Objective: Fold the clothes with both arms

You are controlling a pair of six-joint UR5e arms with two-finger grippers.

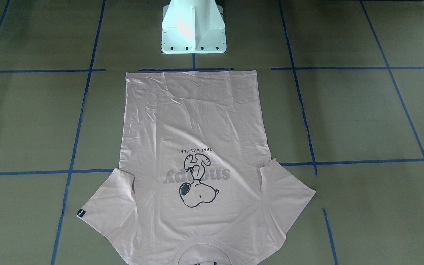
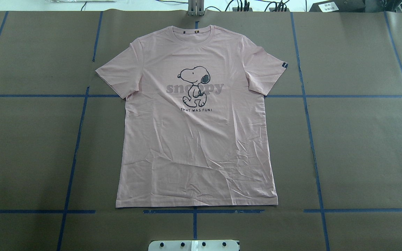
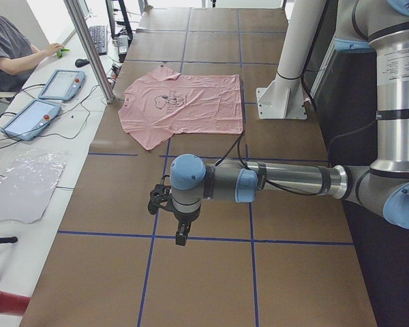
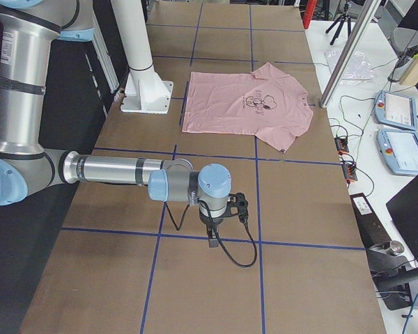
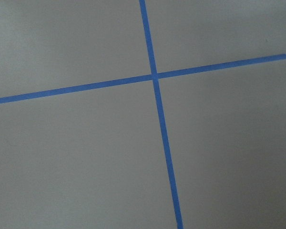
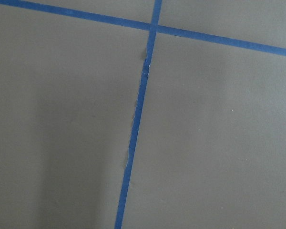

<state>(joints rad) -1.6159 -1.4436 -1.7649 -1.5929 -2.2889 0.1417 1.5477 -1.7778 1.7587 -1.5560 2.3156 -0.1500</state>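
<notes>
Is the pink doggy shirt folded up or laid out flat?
Laid out flat: the T-shirt lies spread, sleeves out, whole dog print showing.

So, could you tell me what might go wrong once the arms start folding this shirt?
The T-shirt is creased near its hem; a pinch there may catch only the top layer.
The black cable looped below the right gripper might drag or snag on the way in.
The left gripper also starts far off, so grasps may land unevenly.
</notes>
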